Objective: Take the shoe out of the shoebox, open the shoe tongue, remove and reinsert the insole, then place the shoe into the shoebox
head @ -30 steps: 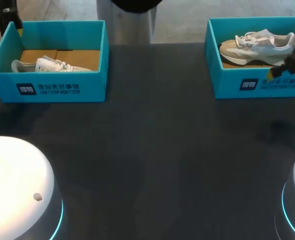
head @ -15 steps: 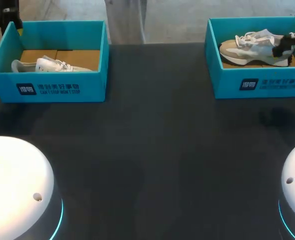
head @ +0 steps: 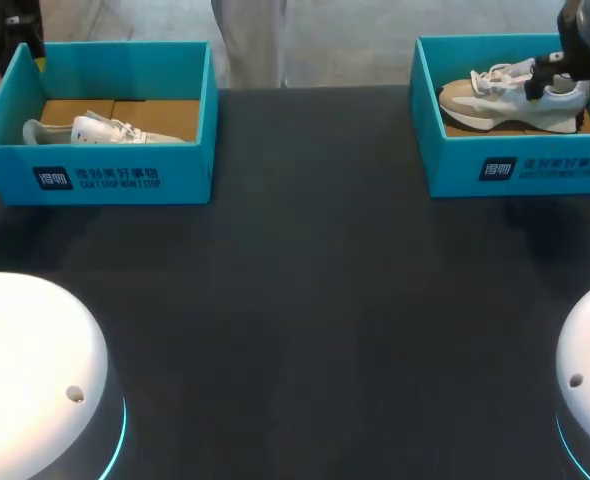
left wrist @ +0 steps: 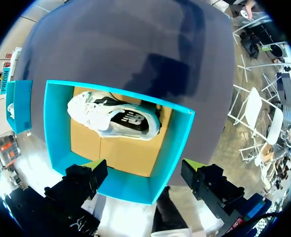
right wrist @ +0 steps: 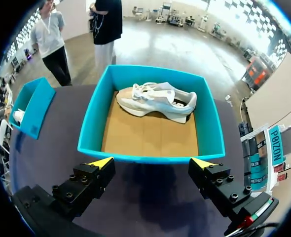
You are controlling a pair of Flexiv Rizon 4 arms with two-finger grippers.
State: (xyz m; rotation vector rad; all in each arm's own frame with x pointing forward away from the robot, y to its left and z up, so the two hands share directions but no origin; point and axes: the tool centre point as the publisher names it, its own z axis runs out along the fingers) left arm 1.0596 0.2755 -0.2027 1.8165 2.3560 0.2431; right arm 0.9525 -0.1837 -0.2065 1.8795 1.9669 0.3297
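Observation:
Two teal shoeboxes stand at the table's far corners. The left shoebox (head: 125, 175) holds a white shoe (head: 95, 130) with a black insole. In the right shoebox (head: 520, 165) a beige and white shoe (head: 505, 95) stands upright on brown card. My left gripper (left wrist: 143, 165) hangs open above the left shoebox (left wrist: 128, 187), over its wall, holding nothing. My right gripper (right wrist: 152, 162) is open and empty above the near wall of the right shoebox (right wrist: 150, 150), with the shoe (right wrist: 155, 101) ahead of it. In the head view my right arm (head: 585, 30) hangs over that shoe's heel.
Dark table top (head: 305, 300) stretches between and in front of the two boxes. The white arm bases (head: 30, 380) sit at the near corners. My left arm (head: 10, 30) stays at the far left corner behind its box.
My right arm has swung from in front of the right shoebox's front wall to above the shoe's heel. The left arm and both shoes have kept still.

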